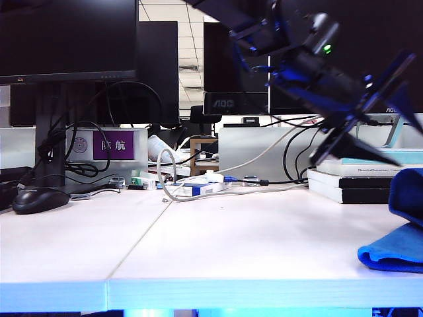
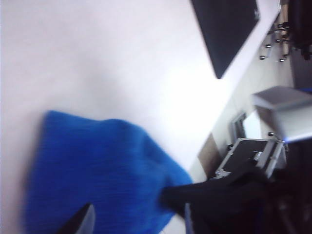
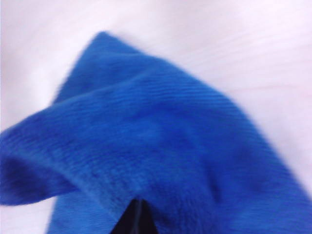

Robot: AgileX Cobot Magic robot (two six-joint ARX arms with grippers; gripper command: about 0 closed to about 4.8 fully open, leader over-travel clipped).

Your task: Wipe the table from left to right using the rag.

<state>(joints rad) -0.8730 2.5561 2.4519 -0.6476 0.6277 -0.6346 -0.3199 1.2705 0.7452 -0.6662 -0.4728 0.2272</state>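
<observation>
Rag (image 1: 394, 247) is seen at the near right edge of the exterior view, bright blue, one part lying folded on the white table (image 1: 218, 244) and another part rising out of frame at the right. In the right wrist view the rag (image 3: 161, 146) fills most of the picture, its cloth gathered towards the right gripper (image 3: 138, 219), whose jaws are pressed together and appear to be pinching the rag; only their dark tips can be made out. In the left wrist view the rag (image 2: 97, 170) is spread on the table (image 2: 122, 58) beneath the left gripper (image 2: 139, 217), whose jaws are spread wide with the cloth lying between them; whether they touch it cannot be told.

The left and middle stretches of the table are shown bare in front, and the rag is already at the right end, so the wipe is judged to be at or near its finish; at most a last stretch and the release are left.

Further back, a black computer mouse (image 1: 39, 199) is seen at the left, stacked books (image 1: 357, 181) at the right, and cables and monitors behind.
</observation>
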